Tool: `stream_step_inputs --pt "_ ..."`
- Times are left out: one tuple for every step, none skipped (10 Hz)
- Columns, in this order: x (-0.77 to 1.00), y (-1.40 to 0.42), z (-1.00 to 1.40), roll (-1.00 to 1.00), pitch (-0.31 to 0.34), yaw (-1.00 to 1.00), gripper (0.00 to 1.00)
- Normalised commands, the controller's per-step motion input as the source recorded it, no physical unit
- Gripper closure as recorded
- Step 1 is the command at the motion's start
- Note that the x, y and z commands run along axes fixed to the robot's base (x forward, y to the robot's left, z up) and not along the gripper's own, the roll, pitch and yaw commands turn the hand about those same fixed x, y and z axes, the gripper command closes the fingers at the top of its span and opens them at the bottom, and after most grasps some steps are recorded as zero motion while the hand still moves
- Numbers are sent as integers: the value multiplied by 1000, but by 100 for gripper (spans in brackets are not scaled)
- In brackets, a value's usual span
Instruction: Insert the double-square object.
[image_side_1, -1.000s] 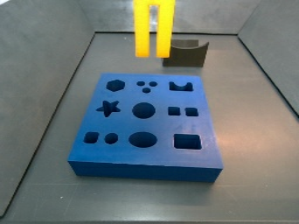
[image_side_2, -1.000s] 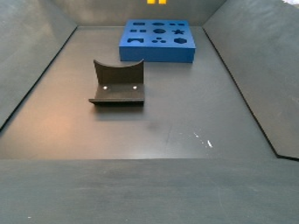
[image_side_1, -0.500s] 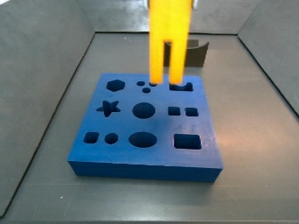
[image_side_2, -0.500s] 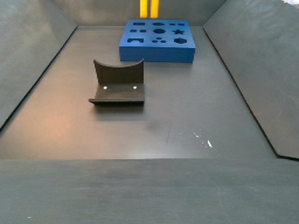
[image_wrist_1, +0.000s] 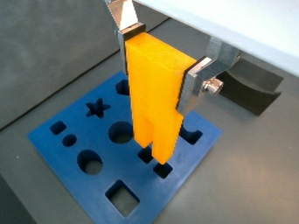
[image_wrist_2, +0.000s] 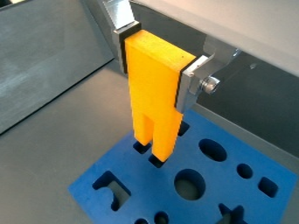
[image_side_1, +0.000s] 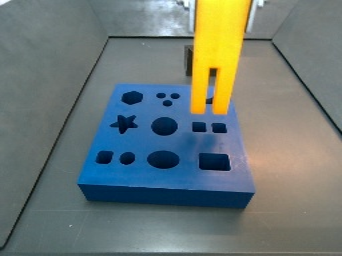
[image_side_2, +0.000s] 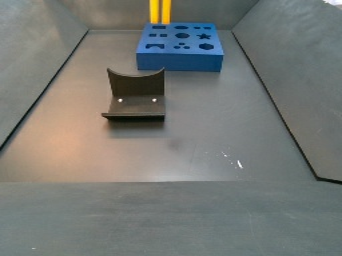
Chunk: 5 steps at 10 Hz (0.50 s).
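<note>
The double-square object (image_wrist_1: 158, 105) is a tall bright yellow block with two legs split by a slot. My gripper (image_wrist_1: 163, 57) is shut on its upper end and holds it upright, as both wrist views show (image_wrist_2: 160, 59). The block (image_side_1: 217, 55) hangs over the blue board (image_side_1: 134, 185). Its leg tips hover just above the board's pair of small square holes (image_wrist_1: 165, 170); I cannot tell if they touch. In a side view only the block's lower part (image_side_2: 160, 10) shows above the board (image_side_2: 181, 62). The gripper is cut off at the top edge of both side views.
The dark fixture (image_side_2: 135, 95) stands on the grey floor away from the board and also shows in a wrist view (image_wrist_1: 251, 87). The board has several other shaped holes: star, circles, hexagon, large square. Grey walls close in the floor.
The gripper has carried the yellow block from high above the board to above its square holes and lowered it.
</note>
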Motion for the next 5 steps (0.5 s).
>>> stream_step_inputs --pt "171 -20 -249 156 76 0 100" --pt "106 -6 -249 170 69 0 100" --pt "0 -37 -240 173 46 0 100" --pt "0 -123 -160 124 26 17 100" --pt "0 -89 -100 107 21 3 100"
